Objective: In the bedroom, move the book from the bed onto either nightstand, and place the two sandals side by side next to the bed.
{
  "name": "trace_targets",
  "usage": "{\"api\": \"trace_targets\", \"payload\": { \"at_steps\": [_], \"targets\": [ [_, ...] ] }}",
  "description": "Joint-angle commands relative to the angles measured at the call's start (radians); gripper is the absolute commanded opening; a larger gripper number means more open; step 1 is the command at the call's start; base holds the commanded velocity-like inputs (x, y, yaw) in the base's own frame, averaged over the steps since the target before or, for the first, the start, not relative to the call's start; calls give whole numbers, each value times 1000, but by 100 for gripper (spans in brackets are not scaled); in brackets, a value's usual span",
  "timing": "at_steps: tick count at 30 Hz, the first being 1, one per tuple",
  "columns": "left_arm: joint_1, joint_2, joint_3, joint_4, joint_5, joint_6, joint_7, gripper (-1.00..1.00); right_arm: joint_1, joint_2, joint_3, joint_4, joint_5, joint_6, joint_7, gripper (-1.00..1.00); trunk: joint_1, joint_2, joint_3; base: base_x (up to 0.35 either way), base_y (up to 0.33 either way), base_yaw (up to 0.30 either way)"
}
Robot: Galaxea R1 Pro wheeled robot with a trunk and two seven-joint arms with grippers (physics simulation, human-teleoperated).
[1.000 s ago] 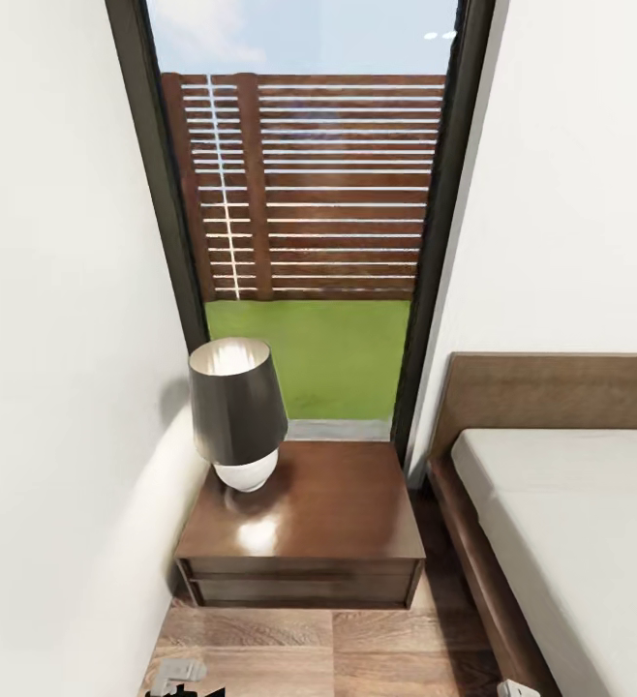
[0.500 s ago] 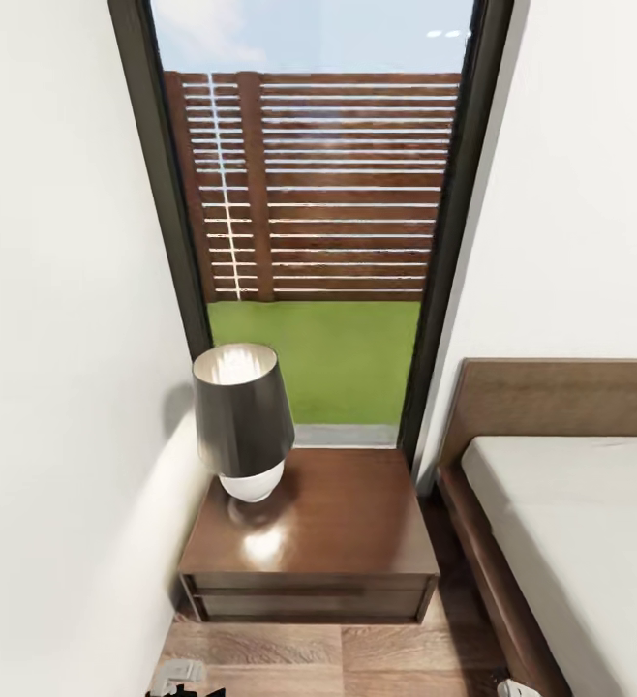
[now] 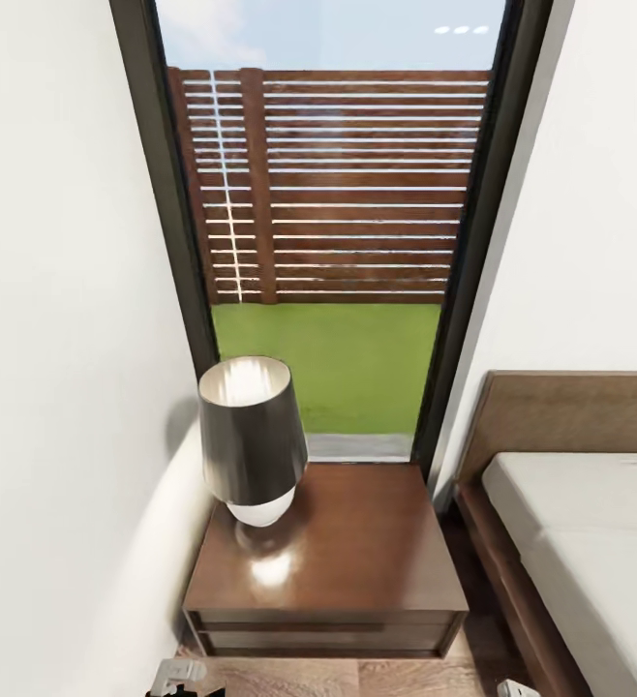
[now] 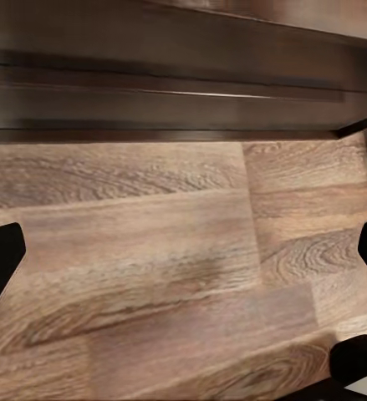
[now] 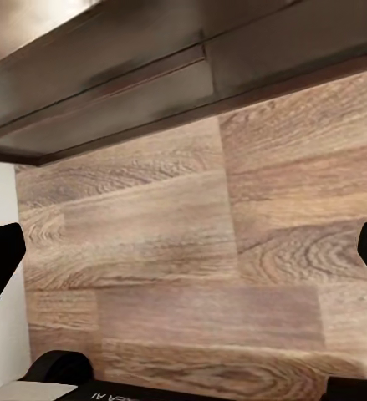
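The nightstand (image 3: 357,552) stands against the window wall, its glossy dark-brown top bare apart from a lamp. To its right is the bed (image 3: 590,542), with a pale-grey mattress on a dark wooden frame and headboard. The book and the sandals are out of view. My left gripper (image 4: 183,255) is open over the plank floor, just in front of the nightstand's drawer front (image 4: 175,75). The right gripper (image 5: 183,255) is open too, low over the floor before a dark wooden furniture front (image 5: 150,92). Nothing lies between either pair of fingers.
A table lamp (image 3: 253,445) with a dark shade and white base takes up the nightstand's left rear corner. A tall black-framed window (image 3: 328,242) rises behind it and a white wall (image 3: 57,387) closes the left side. A narrow gap separates nightstand and bed.
The whole head view has shifted: the camera moved closer to the nightstand, which now looks larger and sits lower right. The furniture itself has not moved.
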Motion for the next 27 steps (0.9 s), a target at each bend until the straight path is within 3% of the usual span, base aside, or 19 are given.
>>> {"api": "trace_targets", "payload": {
  "at_steps": [1,15,27],
  "targets": [
    [-1,0,6,1,2,0,-6,100,0,0,-9,-1,10,2,4,100,0,0,-1,255,7,0],
    [-1,0,6,1,2,0,-5,100,0,0,-8,-1,10,2,5,100,0,0,-1,237,1,-27],
    [-1,0,6,1,2,0,-5,100,0,0,-8,-1,11,2,5,100,0,0,-1,8,0,-258]
  ]
}}
